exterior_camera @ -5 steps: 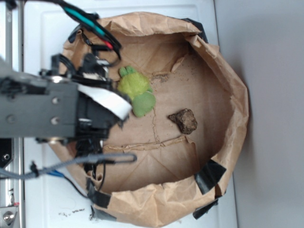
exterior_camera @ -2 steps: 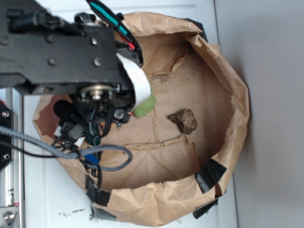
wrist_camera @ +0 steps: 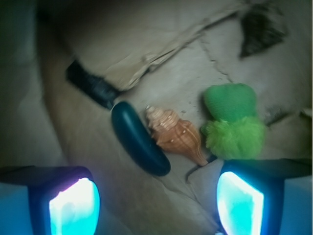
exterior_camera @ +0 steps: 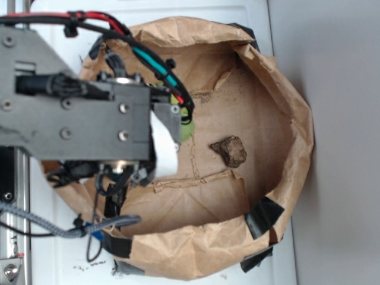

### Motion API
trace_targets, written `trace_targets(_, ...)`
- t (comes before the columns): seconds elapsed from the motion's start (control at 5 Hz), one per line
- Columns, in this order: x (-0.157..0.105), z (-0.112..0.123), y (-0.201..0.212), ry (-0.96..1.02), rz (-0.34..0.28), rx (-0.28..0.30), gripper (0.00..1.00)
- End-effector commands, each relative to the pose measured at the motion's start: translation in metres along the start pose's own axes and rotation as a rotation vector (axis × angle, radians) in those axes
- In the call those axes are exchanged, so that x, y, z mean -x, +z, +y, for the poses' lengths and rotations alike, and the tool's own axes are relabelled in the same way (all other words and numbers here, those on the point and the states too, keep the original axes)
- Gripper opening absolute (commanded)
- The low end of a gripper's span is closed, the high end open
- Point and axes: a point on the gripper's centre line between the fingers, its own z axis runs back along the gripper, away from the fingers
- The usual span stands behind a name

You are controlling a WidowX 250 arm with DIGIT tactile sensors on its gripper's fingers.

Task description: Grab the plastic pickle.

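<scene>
My claw (wrist_camera: 156,196) is spread above the plastic pickle (wrist_camera: 139,138); the orange shell (wrist_camera: 176,136) touching it risks being pinched too.

The exterior view looks straight down from overhead, taking in the whole brown paper bag (exterior_camera: 237,148) on the white surface (exterior_camera: 59,261), with the arm covering its left part. The wrist view sits close above the bag floor, looking down between the jaws. Both share the bag's creased floor, the fuzzy lime-green toy (wrist_camera: 234,120) and the dark lump (exterior_camera: 229,151), blurred in the wrist view's upper right
</scene>
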Motion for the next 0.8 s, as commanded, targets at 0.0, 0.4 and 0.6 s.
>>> trace_targets(0.0, -0.001, 0.009, 0.017, -0.207, -0.017, 0.005, 1.00)
trace_targets(0.4, -0.002, 0.012, 0.003, -0.301, -0.052, 0.013, 1.00)
trace_targets(0.6, -0.003, 0.015, -0.007, -0.352, -0.078, 0.017, 1.00)
